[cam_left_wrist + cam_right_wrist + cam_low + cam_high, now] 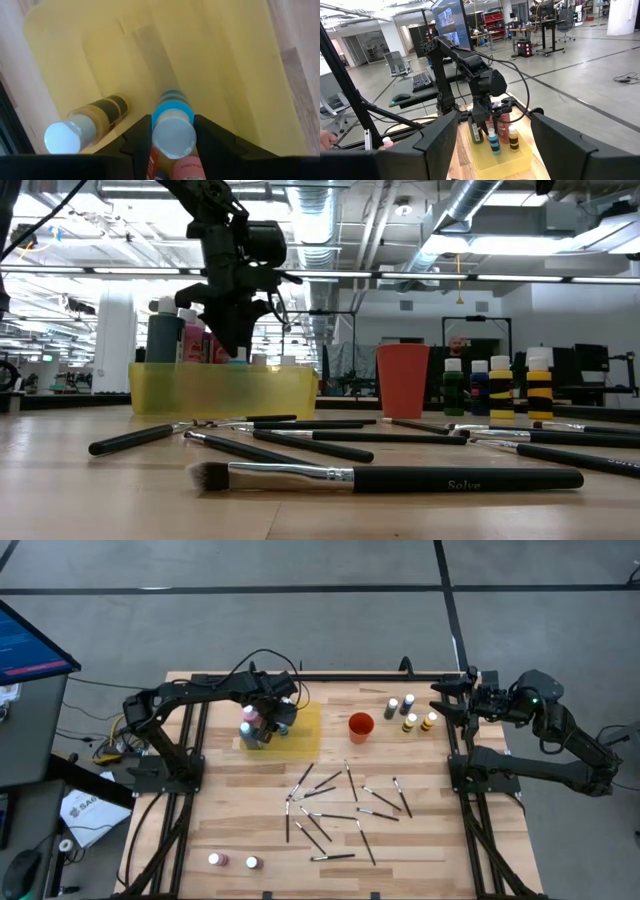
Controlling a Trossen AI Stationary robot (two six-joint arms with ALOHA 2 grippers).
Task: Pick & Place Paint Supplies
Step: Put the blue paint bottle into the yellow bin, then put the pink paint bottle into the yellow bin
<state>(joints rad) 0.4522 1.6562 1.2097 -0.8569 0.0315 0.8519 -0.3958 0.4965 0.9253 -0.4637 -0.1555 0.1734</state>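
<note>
With the blue bottle (172,125) upright in the yellow tray (240,75), seemingly set down, the left pincer (172,137) flanking its cap should spread wider, then rise straight.

bottles (262,724) in tray (305,730) (left), cup (360,727) right, brushes (335,805) in front

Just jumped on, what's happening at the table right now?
The left gripper is over the yellow tray, its fingers either side of a blue paint bottle standing among other bottles there. The right gripper waits open at the table's far right edge. Brushes lie scattered mid-table; four bottles stand beside the orange-red cup, two more at the near edge.
</note>
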